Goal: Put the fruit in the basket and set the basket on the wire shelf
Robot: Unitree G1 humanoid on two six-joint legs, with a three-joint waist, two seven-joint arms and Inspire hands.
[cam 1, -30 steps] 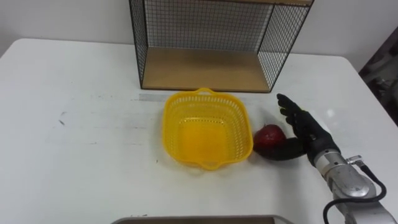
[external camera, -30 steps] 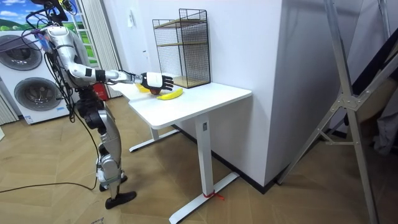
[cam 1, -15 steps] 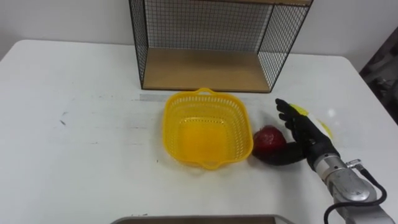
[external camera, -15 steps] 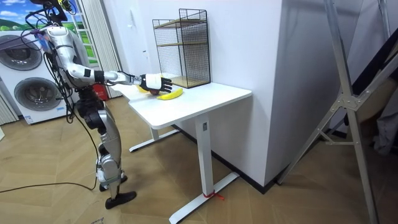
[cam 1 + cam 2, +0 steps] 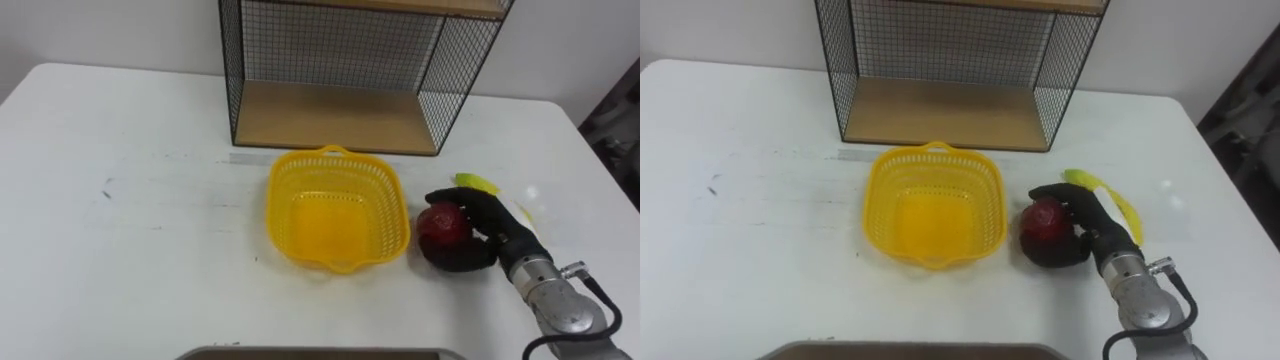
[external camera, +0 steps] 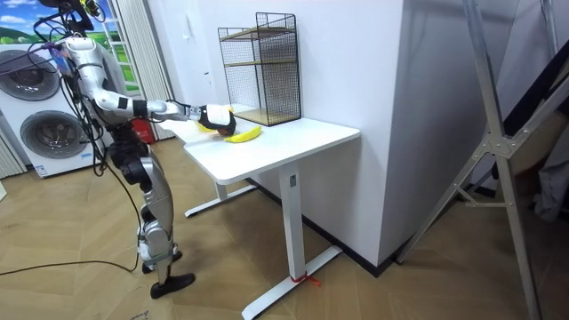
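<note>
Apple (image 5: 441, 224), red and round, sits on the white table (image 5: 130, 200) in the lower right of the left eye view, just beside the right side of the yellow basket (image 5: 335, 152). The right hand (image 5: 492, 228) comes in from the lower right corner. Its dark fingers are curled round the apple, some over the top and the thumb low in front.

The basket is in the middle of the frame, and the wire shelf (image 5: 330, 112) stands behind it at the top.

In the eye views the banana (image 5: 1108, 198) just peeks out from behind the hand (a bit of yellow on the table). The room view shows all of it, lying well back from the table's front edge. That view also shows the robot standing upright at the table's end, at the room view's left. Its right arm is held straight out over the table, and a washing machine (image 6: 44, 133) is behind it.
</note>
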